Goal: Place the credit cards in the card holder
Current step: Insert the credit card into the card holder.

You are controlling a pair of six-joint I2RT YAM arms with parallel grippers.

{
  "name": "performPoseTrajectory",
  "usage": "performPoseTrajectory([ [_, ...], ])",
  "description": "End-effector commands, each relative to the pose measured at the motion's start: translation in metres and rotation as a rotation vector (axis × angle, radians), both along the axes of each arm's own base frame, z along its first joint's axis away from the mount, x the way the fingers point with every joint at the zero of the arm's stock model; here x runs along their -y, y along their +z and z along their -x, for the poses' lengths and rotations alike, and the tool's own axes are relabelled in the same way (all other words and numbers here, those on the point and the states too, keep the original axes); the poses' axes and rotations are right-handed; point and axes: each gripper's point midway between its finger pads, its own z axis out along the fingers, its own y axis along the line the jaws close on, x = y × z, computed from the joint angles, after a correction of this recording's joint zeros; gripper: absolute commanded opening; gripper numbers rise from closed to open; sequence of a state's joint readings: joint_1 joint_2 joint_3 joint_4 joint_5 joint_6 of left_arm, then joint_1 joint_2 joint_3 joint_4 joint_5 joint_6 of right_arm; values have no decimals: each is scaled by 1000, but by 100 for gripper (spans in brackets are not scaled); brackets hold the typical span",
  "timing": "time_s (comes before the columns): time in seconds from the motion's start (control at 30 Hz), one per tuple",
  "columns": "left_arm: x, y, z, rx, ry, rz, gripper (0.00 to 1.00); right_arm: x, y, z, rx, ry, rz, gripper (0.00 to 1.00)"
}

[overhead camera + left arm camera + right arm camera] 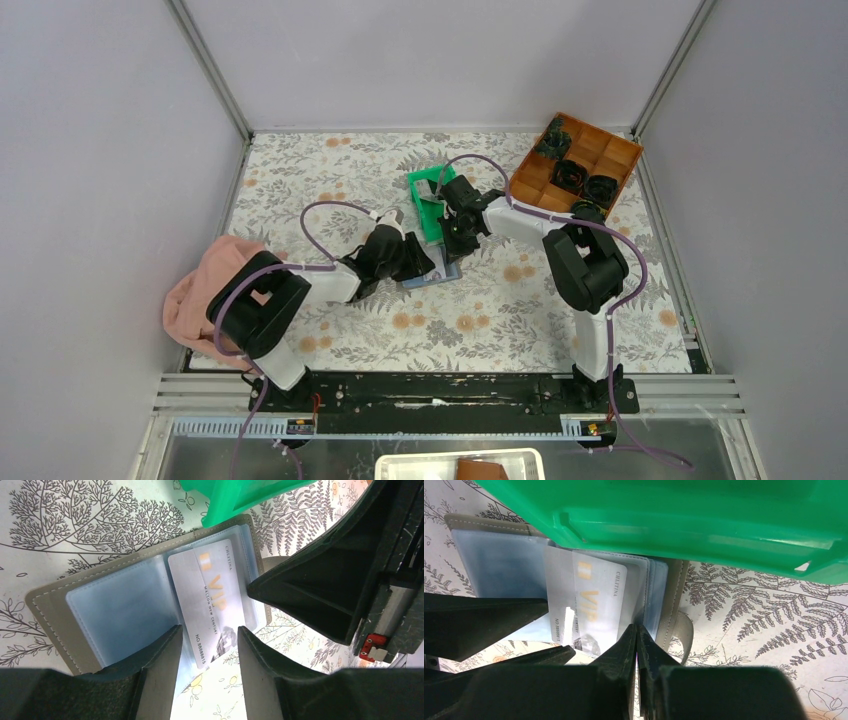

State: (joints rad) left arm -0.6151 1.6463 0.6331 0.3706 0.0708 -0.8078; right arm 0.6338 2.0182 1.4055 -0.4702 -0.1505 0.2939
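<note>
Card (210,600): half in card holder (60,615), between left gripper's (209,630) parted jaws, ungripped.
Right gripper (637,630): closed at holder's edge.
Hidden: holder's top, under bin (674,520).

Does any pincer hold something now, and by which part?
The left pincer is open astride the card, not gripping. The right pincer is shut, tips against the card holder's sleeve edge; whether it pinches that cannot be told.
</note>
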Motion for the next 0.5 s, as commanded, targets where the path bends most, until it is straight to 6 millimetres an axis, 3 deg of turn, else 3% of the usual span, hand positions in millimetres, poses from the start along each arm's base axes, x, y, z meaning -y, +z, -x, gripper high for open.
performPoseTrajectory([
  [0.0, -11, -11, 5, -30, 3, -80, 53, 12, -4, 6, -9, -6, 66, 8],
  [0.2, -16, -6, 2, -11, 39, -85, 50, 14, 5, 2, 22, -13, 67, 9],
  [0.47, -29, 11, -4, 47, 114, -93, 37, 15, 10, -2, 46, -20, 55, 8],
])
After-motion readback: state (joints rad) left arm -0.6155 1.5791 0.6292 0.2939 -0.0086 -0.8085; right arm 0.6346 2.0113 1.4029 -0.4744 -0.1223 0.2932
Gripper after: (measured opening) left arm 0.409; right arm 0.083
